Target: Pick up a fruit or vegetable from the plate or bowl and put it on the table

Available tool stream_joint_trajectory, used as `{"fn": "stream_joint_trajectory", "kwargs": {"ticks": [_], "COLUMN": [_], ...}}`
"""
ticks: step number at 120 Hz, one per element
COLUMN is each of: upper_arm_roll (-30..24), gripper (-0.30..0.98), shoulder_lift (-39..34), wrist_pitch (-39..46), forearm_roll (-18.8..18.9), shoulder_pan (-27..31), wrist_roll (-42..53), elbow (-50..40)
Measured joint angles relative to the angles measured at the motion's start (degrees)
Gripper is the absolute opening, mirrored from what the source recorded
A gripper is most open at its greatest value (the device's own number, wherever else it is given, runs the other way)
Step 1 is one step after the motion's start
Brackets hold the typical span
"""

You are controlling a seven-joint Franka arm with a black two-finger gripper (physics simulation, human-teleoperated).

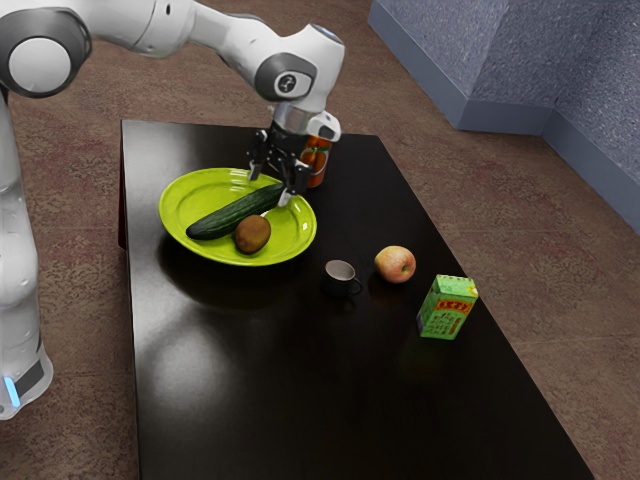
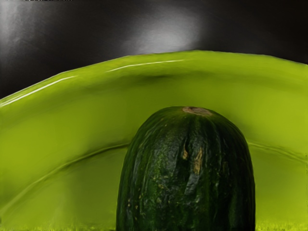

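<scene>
Our gripper [image 1: 270,187] is standing with jaws apart at one end of the cucumber [image 1: 232,214], which is lying on the plate [image 1: 180,206]. Closing so far off-centre, we are risking the long end sagging, twisting free or knocking the kiwi [image 1: 253,234].

Cucumber [image 1: 225,217] was long, dk grn w/ faint ridges & tan-brn end patch, lay lengthwise on the plate [image 1: 185,193], kiwi [image 1: 253,234] was brn, roundish, sat right beside it, plate was wide, shiny yel-grn, lay flat on blk table [image 1: 250,380]
</scene>
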Motion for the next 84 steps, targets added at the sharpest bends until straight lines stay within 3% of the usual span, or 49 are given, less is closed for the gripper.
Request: {"fn": "stream_joint_trajectory", "kwargs": {"ticks": [84], "upper_arm_roll": [-0.08], "gripper": [0.69], "shoulder_lift": [-6.99], "wrist_pitch": [2.53], "forearm_roll": [0.07], "shoulder_pan": [-0.13], "wrist_roll": [4.29], "elbow": [-8.65]}}
